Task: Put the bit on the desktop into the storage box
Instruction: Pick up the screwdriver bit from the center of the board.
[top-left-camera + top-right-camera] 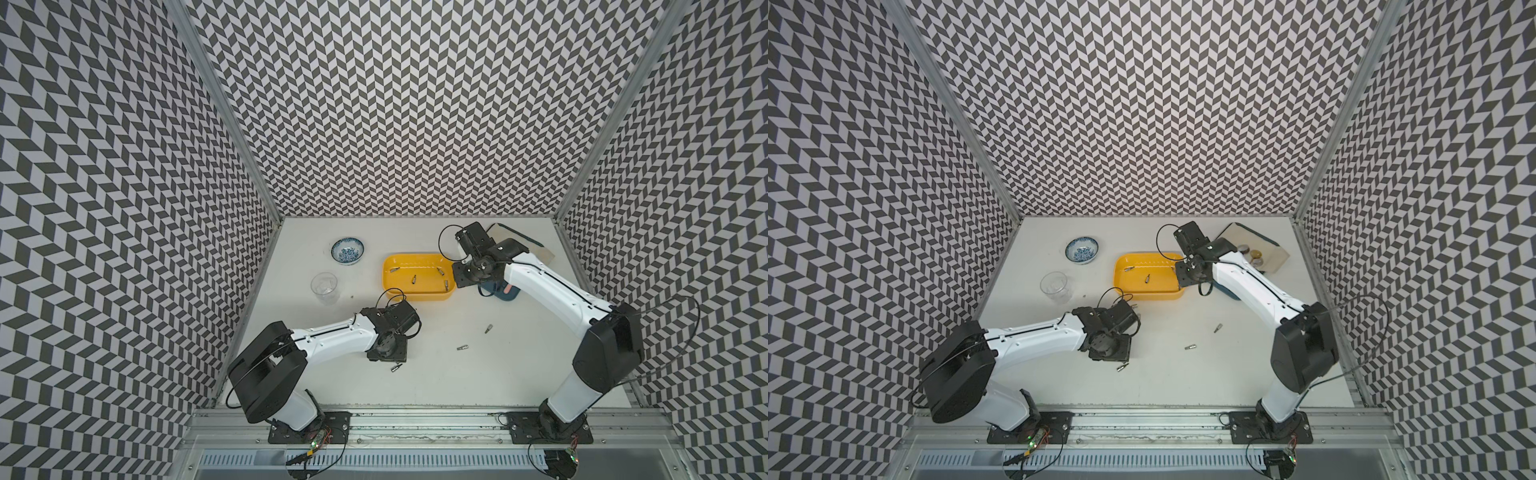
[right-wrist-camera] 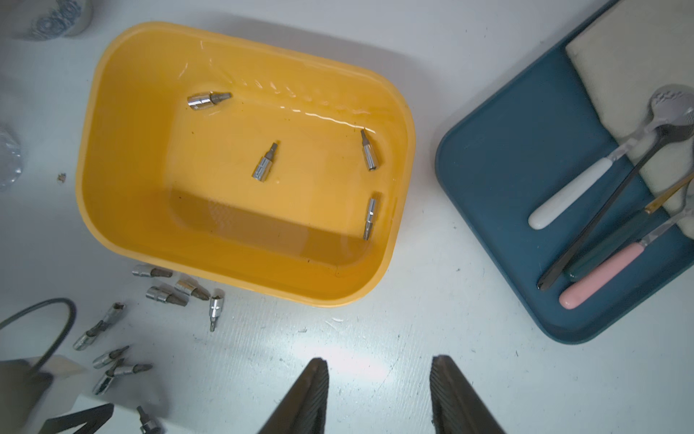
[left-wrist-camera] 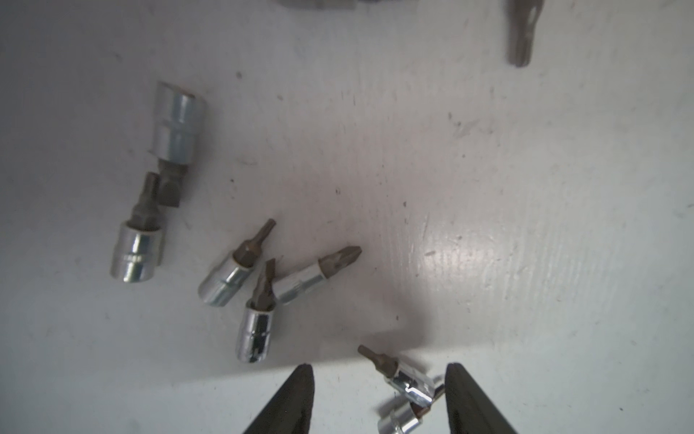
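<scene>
Left gripper (image 3: 380, 367) released, jaws straddling a bit (image 3: 407, 377) on the worktop (image 3: 525, 188). Its long axis slants across the gap, crowding one jaw. Right gripper (image 2: 379, 362) released, empty, storage box (image 2: 112, 225) just ahead, farther from the bit.

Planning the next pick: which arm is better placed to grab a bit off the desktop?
Left. The left pincer, open, straddles a bit on the desktop. The right pincer, open and empty, hangs beside the storage box, no bit between its jaws.
</scene>
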Motion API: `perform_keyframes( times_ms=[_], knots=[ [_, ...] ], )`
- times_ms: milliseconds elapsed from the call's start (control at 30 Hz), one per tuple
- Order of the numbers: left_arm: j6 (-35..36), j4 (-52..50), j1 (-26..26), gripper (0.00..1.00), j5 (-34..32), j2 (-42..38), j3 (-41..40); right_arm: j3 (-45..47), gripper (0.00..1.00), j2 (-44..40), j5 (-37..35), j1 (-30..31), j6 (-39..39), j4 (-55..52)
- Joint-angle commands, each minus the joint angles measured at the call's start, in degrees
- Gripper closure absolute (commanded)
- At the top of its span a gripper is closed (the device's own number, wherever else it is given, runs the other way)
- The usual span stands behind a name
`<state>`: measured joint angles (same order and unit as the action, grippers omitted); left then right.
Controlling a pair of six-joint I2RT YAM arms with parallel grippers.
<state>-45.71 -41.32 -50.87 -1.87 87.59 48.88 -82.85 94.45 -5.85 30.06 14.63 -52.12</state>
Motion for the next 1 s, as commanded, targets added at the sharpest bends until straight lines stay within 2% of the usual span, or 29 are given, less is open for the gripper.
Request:
perform_keyframes(
  times_ms=[0,233,967],
  knots=[
    [1.03,1.0,0.16,0.41,0.0,0.65,1.14,3.13,0.51,-5.43,0.22,-1.51,1.57,4.06],
    [1.15,0.96,0.14,0.41,0.1,0.65,0.65,7.66,0.51,-10.11,0.45,-3.59,2.11,4.17],
    [1.42,1.52,-0.75,0.45,2.02,2.05,-1.07,17.61,0.51,-15.56,2.95,-5.49,4.48,5.8]
  ],
)
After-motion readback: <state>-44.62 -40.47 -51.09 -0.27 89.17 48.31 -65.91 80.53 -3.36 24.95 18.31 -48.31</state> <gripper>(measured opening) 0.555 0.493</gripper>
